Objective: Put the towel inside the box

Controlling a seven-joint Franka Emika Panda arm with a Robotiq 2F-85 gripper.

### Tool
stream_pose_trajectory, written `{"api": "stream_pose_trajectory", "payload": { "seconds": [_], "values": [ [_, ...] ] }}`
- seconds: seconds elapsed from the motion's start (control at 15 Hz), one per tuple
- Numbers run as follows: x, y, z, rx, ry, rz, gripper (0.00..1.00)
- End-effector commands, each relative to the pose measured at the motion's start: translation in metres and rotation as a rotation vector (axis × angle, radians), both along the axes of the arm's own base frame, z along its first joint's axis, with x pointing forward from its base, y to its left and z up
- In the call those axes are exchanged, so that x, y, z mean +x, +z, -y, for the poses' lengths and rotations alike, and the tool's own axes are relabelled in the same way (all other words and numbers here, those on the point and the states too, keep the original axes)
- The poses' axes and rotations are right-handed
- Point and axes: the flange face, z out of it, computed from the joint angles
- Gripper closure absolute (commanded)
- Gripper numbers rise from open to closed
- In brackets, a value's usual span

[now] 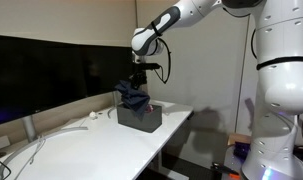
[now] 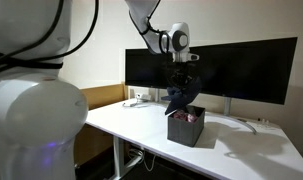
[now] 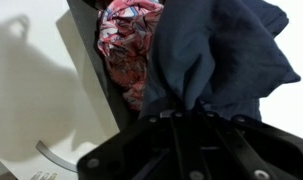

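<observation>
Tool (image 1: 143,70) pinches the towel (image 1: 132,95) tight, and it hangs just under the tool, over the box (image 1: 141,118). Part hangs near the box edge, so dropping it now might leave it flopped outside. The pink cloth (image 3: 126,40) inside takes room too.
</observation>
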Motion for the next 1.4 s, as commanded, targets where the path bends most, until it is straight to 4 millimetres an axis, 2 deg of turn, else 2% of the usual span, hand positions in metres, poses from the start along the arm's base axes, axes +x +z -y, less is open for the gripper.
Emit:
{"api": "stream_pose_trajectory", "payload": {
  "seconds": [0.0, 0.67, 0.93, 1.33],
  "values": [
    [-0.003, 0.003, 0.009, 0.013, 0.014, 0.027, 0.97],
    [-0.006, 0.0, 0.027, 0.035, -0.03, 0.026, 0.97],
    [-0.004, -0.002, 0.028, 0.029, -0.032, 0.022, 0.97],
    [0.001, -0.024, 0.027, 0.033, -0.032, -0.015, 0.97]
  ]
}}
